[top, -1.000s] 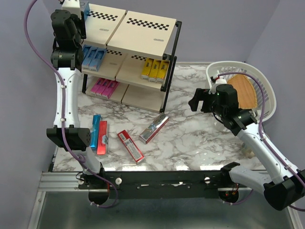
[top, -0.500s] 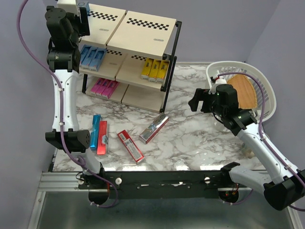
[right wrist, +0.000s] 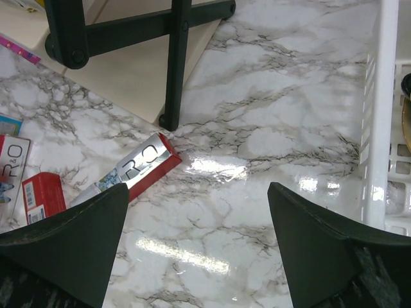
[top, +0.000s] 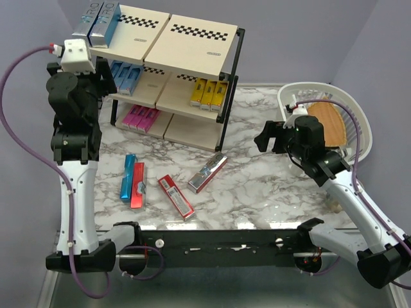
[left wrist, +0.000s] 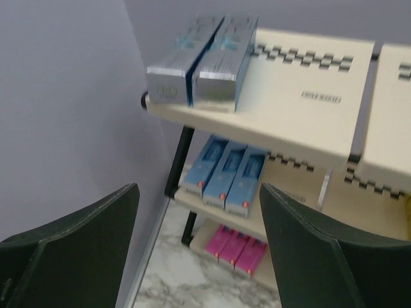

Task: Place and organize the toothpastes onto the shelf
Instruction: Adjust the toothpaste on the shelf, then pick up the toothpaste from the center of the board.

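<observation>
Silver-teal toothpastes, two boxes touching side by side, sit on the shelf top tier, above and ahead of the left gripper. Left gripper is spread wide, nothing between its fingers, clear of the shelf. Light blue boxes are straight ahead of it on the middle tier, with pink boxes lower, on the bottom tier. Yellow boxes are on the middle tier, well off to its right.

Right gripper is spread too, empty, hovering over the counter. Silver-red box lies flat just ahead of its left finger, near a shelf foot. Further left of it are a red box, then a blue box and a second red box lying together. White basket is close on its right, with a wooden board inside.
</observation>
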Available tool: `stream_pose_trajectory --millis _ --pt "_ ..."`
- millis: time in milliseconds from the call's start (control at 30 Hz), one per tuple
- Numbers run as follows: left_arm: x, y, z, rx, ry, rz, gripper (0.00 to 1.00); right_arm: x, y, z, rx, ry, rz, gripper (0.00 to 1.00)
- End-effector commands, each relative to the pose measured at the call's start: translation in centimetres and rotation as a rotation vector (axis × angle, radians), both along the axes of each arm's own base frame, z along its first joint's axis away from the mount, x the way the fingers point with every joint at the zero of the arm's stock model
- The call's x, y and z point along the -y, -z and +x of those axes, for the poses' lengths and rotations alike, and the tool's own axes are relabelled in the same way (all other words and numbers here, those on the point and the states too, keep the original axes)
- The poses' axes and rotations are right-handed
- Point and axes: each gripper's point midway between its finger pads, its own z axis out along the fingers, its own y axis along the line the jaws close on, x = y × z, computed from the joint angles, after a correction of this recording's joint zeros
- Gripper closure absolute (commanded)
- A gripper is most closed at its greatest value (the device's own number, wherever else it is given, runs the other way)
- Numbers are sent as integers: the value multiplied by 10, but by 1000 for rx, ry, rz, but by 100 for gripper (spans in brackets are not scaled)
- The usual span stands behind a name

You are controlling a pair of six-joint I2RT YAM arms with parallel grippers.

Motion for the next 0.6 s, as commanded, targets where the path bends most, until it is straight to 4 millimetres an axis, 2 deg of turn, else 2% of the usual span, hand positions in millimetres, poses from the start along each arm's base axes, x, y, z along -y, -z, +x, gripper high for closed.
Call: stream_pose_trajectory --millis 0,33,100,133,200,233,300,333,400,433,567 --pt "-14 94 -18 -206 -100 -94 10 -1 12 -7 -27 -21 3 3" --pt "-13 129 -22 -291 -104 -108 9 -1 13 -7 -31 -20 3 3" --pt "-11 156 -33 -342 -108 -147 8 -6 15 -9 -46 -46 18 3" --pt "-9 189 -37 -418 -114 -161 8 -7 18 -9 -53 -51 16 3" --pt "-8 217 -42 -479 -122 -191 6 -11 19 -9 -61 -61 26 3" --pt "-7 242 -46 -544 -128 -200 5 -12 19 -9 -64 -66 29 3" --pt "-6 266 -48 -601 -137 -219 4 -15 22 -9 -72 -76 30 3" --pt "-7 287 -50 -655 -153 -236 4 -16 23 -10 -74 -82 30 3" --pt "-7 305 -49 -704 -164 -250 2 -18 23 -11 -75 -89 36 3" --pt "-7 322 -48 -749 -174 -262 1 -19 24 -12 -77 -93 37 3" --pt "-7 359 -43 -866 -185 -265 1 -19 27 -12 -76 -92 35 3"
